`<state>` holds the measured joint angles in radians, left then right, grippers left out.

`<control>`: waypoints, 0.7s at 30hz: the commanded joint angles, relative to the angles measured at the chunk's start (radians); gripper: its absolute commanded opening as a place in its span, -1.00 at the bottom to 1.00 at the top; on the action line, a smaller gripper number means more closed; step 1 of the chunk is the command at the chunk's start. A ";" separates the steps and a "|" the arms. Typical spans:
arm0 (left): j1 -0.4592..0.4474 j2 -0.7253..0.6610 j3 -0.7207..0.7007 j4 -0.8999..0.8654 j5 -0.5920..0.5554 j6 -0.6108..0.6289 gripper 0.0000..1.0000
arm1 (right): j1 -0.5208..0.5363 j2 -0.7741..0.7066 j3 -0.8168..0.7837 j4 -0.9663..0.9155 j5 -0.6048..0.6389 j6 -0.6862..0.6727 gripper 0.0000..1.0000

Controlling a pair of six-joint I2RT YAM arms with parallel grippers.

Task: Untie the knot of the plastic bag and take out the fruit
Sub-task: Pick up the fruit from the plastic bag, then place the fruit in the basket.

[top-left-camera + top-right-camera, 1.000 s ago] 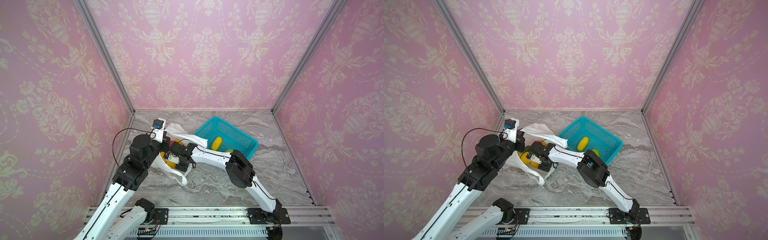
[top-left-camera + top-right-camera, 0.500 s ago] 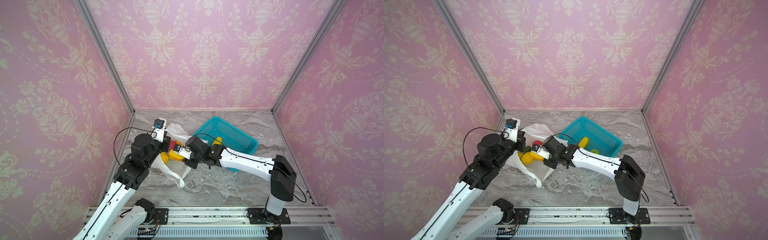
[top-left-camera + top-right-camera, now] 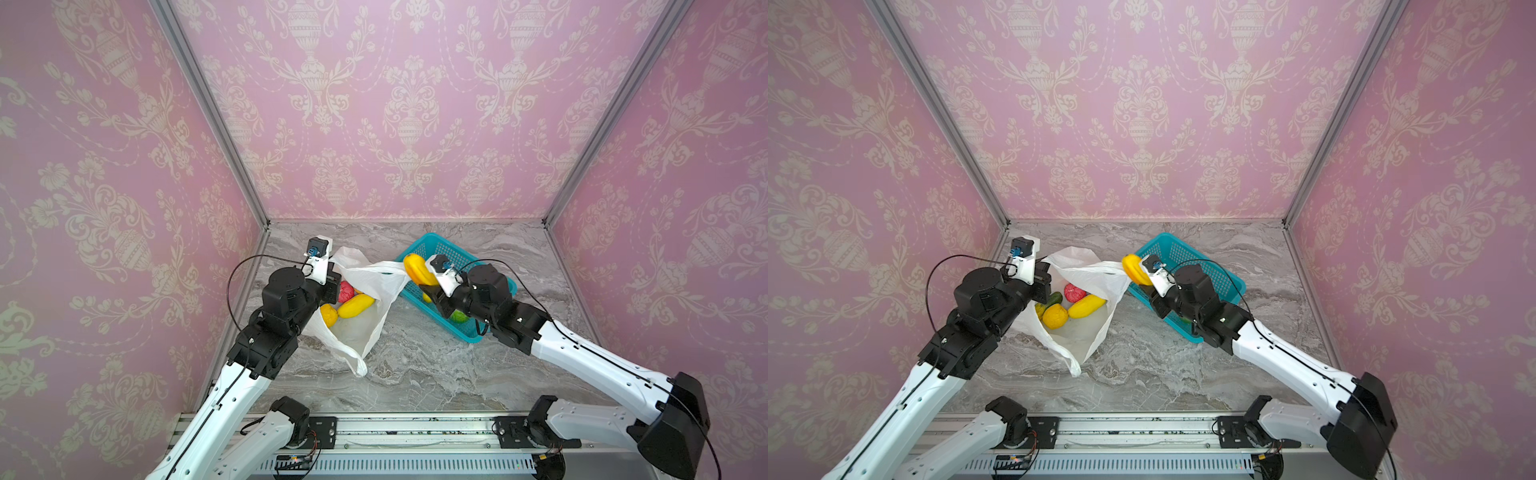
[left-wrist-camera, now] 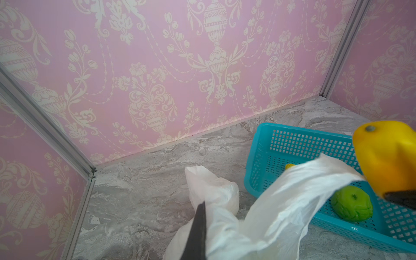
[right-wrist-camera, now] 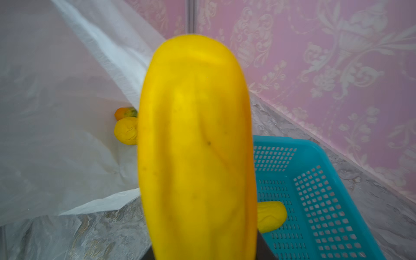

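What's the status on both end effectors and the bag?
Left end effector shut on bag rim. Right end effector grips yellow fruit at basket edge. Bag open, more fruit inside. Bag flap overlaps basket corner.

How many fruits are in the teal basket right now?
2: a green fruit and a yellow fruit, both on the teal basket's floor. The right arm covers part of it, so more may be hidden.
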<state>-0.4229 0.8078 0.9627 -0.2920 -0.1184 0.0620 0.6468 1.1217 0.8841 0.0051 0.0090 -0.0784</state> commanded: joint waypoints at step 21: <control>-0.005 -0.065 -0.082 0.103 -0.075 -0.115 -1.00 | -0.338 0.596 0.330 -0.324 0.058 0.387 -0.61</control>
<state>-0.4229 0.7578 0.9104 -0.2684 -0.1505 -0.0105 0.3286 1.7168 1.1503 -0.2848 0.0750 0.2714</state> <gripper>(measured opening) 0.046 0.352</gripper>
